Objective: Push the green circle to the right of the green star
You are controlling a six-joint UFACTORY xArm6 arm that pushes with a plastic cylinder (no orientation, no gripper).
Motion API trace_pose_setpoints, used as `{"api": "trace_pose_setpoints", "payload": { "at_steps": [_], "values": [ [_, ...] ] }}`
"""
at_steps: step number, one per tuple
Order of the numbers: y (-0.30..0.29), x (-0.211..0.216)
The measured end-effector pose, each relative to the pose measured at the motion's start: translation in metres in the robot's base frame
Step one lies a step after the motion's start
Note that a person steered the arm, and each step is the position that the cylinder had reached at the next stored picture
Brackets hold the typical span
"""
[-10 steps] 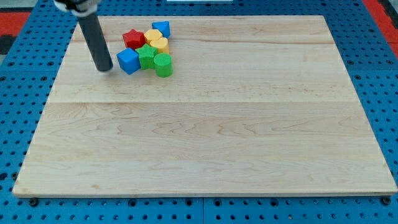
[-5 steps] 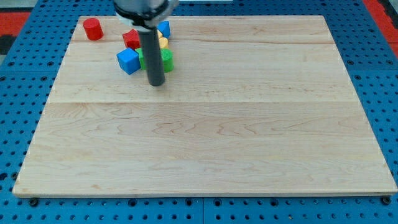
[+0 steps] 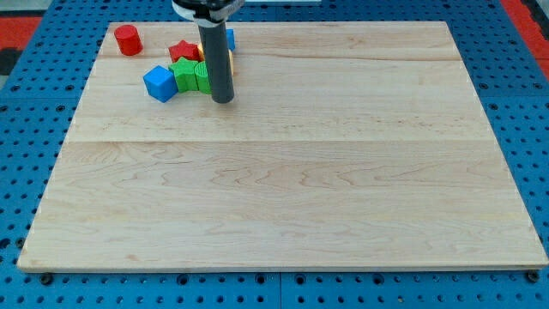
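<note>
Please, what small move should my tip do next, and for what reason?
Probably stop pushing toward the view's left. My tip stands at the right edge of the green circle, which already touches the right side of the green star; further pushing would shove the blue cube.

Rod [image 3: 216,60] conceals part of the green circle [image 3: 203,77], yellow block [image 3: 229,62] and upper blue block [image 3: 229,39].

Tabletop [image 3: 283,189] pale planked wood, smooth satin sheen; blue cube [image 3: 159,83] matt plastic-looking; my tip [image 3: 222,99] dark, matt.
</note>
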State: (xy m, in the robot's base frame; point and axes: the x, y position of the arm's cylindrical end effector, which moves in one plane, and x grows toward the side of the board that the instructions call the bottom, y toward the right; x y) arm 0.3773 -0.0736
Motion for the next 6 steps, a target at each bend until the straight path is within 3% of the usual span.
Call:
{"api": "trace_pose_setpoints", "payload": {
  "at_steps": [1, 2, 3, 4, 5, 6],
  "values": [
    [-0.042, 0.027],
    [-0.145, 0.024],
    [-0.224, -0.025],
    [-0.225, -0.109],
    [-0.23, -0.148],
    [-0.192, -0.159]
  ]
}}
